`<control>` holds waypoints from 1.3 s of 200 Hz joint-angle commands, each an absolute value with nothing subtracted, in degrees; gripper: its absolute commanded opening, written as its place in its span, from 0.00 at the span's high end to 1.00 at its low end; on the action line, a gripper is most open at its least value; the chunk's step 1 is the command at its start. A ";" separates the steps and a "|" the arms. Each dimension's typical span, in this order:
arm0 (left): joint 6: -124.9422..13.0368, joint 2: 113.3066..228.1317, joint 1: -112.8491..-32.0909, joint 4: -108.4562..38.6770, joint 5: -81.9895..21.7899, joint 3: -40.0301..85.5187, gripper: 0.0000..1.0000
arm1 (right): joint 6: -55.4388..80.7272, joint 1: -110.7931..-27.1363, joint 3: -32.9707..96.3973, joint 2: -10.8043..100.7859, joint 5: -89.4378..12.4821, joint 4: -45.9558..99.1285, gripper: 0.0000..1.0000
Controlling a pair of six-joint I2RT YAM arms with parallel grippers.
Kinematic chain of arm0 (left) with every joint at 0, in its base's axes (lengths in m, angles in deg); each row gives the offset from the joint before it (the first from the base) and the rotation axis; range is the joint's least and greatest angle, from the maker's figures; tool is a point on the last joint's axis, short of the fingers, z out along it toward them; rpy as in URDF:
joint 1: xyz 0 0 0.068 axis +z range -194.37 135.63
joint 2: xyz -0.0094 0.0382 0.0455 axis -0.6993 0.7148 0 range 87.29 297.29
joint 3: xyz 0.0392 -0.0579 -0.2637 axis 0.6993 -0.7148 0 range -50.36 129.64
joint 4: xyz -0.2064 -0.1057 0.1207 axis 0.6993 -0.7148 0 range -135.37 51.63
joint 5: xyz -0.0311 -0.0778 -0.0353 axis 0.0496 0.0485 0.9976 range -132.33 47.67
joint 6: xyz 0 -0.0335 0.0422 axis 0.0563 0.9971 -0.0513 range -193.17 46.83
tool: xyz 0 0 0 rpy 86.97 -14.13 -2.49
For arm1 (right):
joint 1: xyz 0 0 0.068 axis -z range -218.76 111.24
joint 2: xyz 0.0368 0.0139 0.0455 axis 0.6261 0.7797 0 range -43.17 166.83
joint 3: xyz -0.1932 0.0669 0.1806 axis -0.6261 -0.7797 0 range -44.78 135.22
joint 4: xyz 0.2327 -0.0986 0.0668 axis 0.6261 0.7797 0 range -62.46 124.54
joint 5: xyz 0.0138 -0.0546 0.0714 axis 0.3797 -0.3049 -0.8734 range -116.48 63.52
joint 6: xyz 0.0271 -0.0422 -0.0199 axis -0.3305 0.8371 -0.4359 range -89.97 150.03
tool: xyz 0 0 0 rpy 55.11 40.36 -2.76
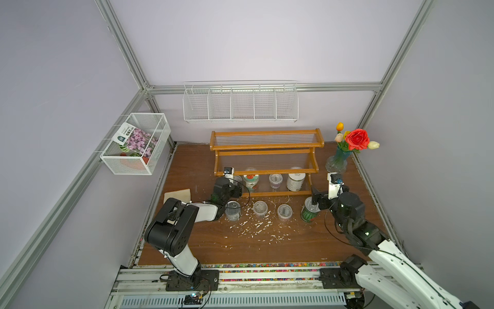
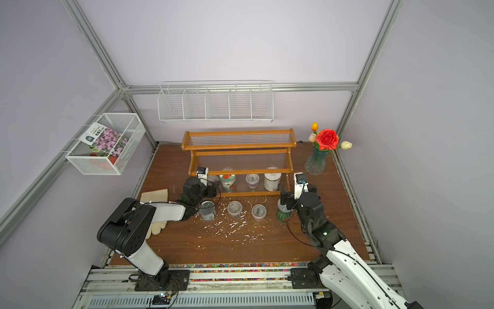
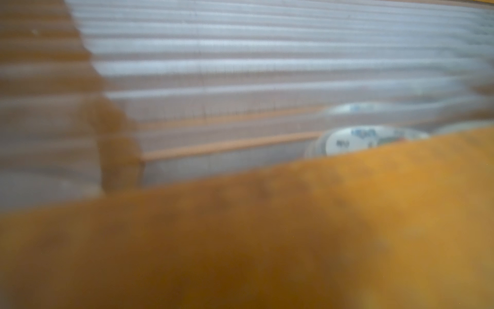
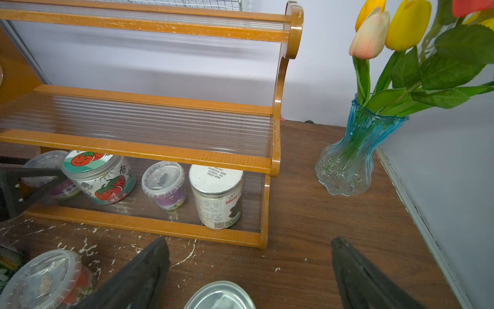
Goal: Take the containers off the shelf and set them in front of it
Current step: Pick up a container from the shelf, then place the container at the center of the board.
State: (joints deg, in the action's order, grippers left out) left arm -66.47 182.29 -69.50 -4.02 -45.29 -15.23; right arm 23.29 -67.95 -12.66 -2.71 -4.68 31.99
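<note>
Bench (image 1: 200,240): brown wood, white flecks (image 1: 254,227).
Shelf (image 1: 267,145): long axis across bench, along back wall, steps facing robot.
Left tool (image 1: 236,186): at left end of lowest tier, by end cup (image 2: 213,179). Over half open, cannot tell whether gripping.
Right tool (image 4: 250,243): wide open, holding nothing, above watermelon tin (image 1: 307,215).
Lowest tier: tomato tub (image 1: 251,180), white tin (image 1: 296,182), purple-label cup (image 1: 276,180).
Before shelf: green-striped tin (image 1: 233,210), front cups (image 1: 260,208), (image 1: 284,212).
All upright, lids up.

Top views: tabletop (image 1: 240,248) viewed steeply from above, nearly alike | left wrist: held tight against shelf (image 3: 267,240) rail, blurred | right wrist: shelf's bottom tier faced low, nearby
</note>
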 commanded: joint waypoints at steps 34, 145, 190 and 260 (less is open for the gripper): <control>-67.77 174.37 -69.18 -8.82 -42.99 -17.31 0.37 | 23.77 -67.50 -11.65 -2.63 -5.76 30.17 0.03; -64.25 155.02 -71.54 -27.76 -38.59 -21.00 0.37 | 24.82 -67.41 -9.93 -2.83 -7.46 32.02 0.03; -60.60 143.03 -78.25 -40.47 -42.39 -19.92 0.38 | 25.14 -67.43 -9.32 -2.39 -9.98 32.26 0.03; -47.82 131.98 -97.44 -61.99 -55.63 -18.54 0.38 | 27.00 -67.42 -7.62 -1.78 -16.01 34.54 0.03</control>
State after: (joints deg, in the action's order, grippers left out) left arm -54.19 133.83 -93.41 -52.00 -49.73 -20.41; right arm 25.54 -67.87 -9.18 -1.94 -13.55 33.36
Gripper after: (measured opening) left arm 0.714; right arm 0.972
